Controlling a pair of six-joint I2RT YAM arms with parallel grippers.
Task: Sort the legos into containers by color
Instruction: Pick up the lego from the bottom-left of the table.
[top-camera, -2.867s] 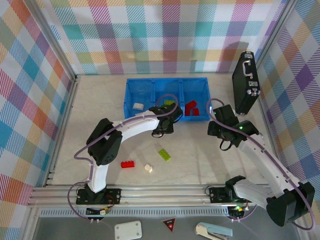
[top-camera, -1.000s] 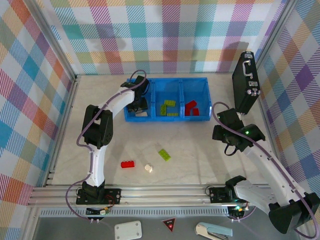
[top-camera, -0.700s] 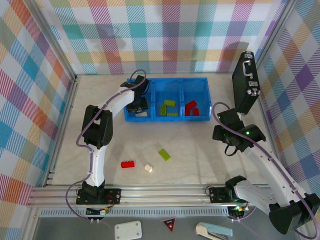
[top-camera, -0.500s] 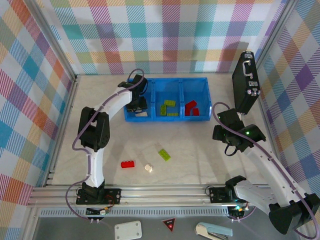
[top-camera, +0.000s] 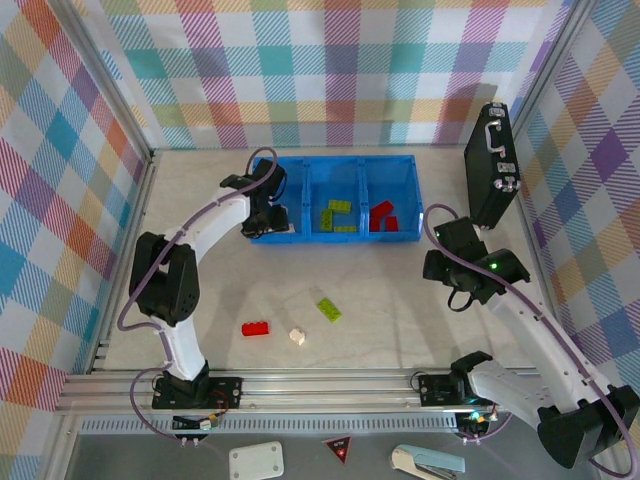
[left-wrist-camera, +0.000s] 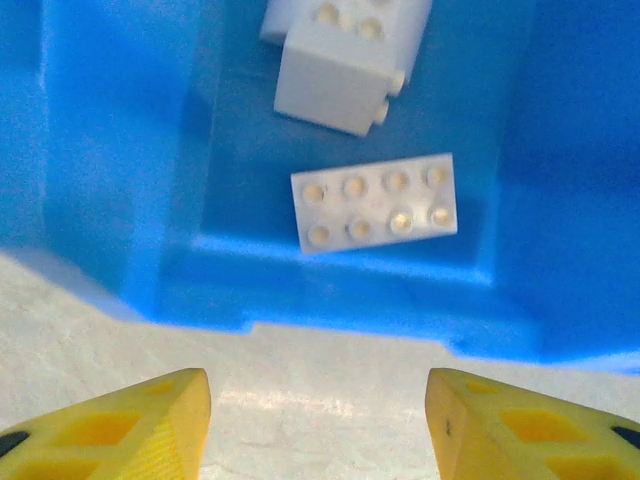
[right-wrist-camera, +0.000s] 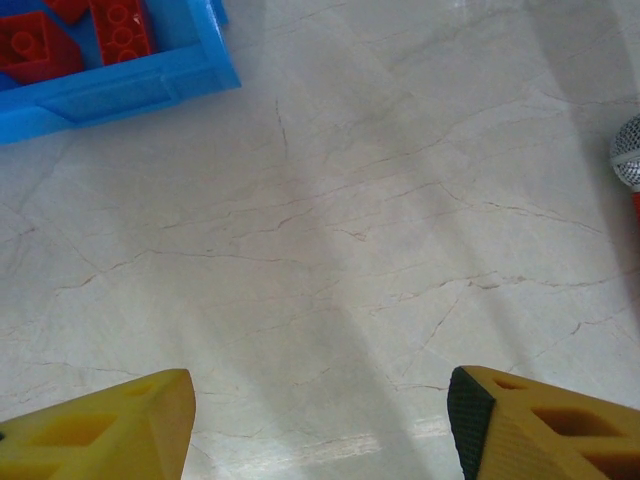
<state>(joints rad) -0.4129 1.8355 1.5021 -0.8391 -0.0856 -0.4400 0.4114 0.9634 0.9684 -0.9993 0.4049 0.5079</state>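
The sorting is running well past halfway, judging by the layout: most legos are sitting in the blue tray (top-camera: 335, 158), and three are waiting on the table (top-camera: 400, 320) in front of it. The tray's left compartment (left-wrist-camera: 120, 150) is holding white bricks (left-wrist-camera: 375, 203), at least two, with a flat eight-stud one lying nearest the front wall. The middle compartment (top-camera: 335, 180) is holding lime green bricks (top-camera: 338, 214), and the right compartment (top-camera: 397, 180) is holding red bricks (top-camera: 381, 216). Left to sort, all in front of the tray, are a loose red brick (top-camera: 256, 328), a cream brick (top-camera: 296, 336) just beside it, and a loose green brick (top-camera: 328, 309). The left gripper (left-wrist-camera: 320, 420) is hovering over the tray's front-left wall, fingers parted and carrying nothing. The right gripper (right-wrist-camera: 320, 425) is hanging over the table off the tray's front-right corner, fingers spread, likewise empty.
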